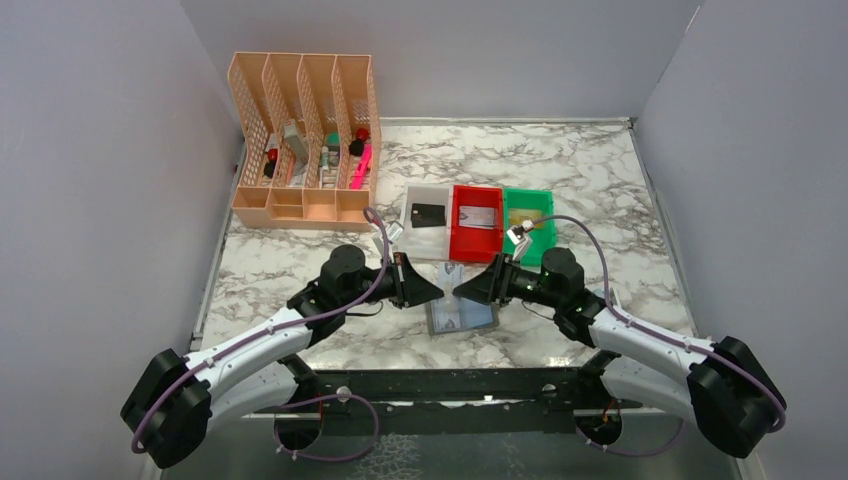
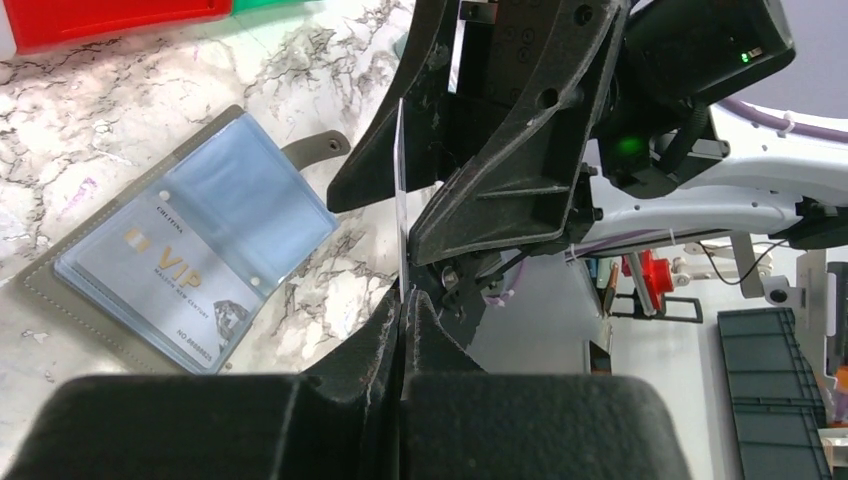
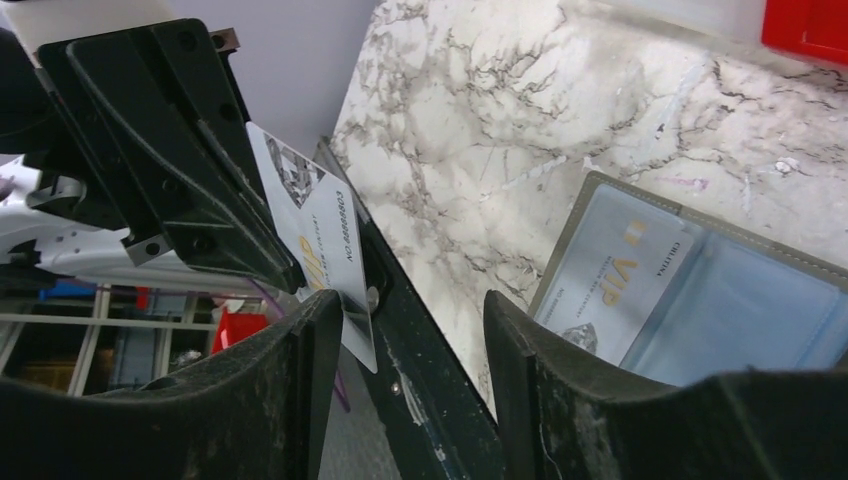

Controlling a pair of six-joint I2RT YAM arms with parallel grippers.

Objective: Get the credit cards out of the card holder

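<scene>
The card holder (image 1: 462, 316) lies open on the marble near the front edge, and its light-blue pocket (image 2: 215, 210) holds a pale VIP credit card (image 2: 165, 275). My left gripper (image 2: 405, 295) is shut on the lower edge of another pale VIP card (image 3: 315, 235), holding it upright above the holder. My right gripper (image 3: 410, 310) stands open around that card. The card's free corner rests against one of its fingers (image 3: 300, 380), and the other finger (image 3: 545, 390) is well clear. The two grippers meet tip to tip (image 1: 453, 290).
At the back stand a white bin (image 1: 428, 228) with a black card, a red bin (image 1: 476, 240) with a silvery card and a green bin (image 1: 530, 240) with a gold card. A peach desk organiser (image 1: 305, 140) is at the back left. The table's black front rail (image 3: 440, 400) runs just below the grippers.
</scene>
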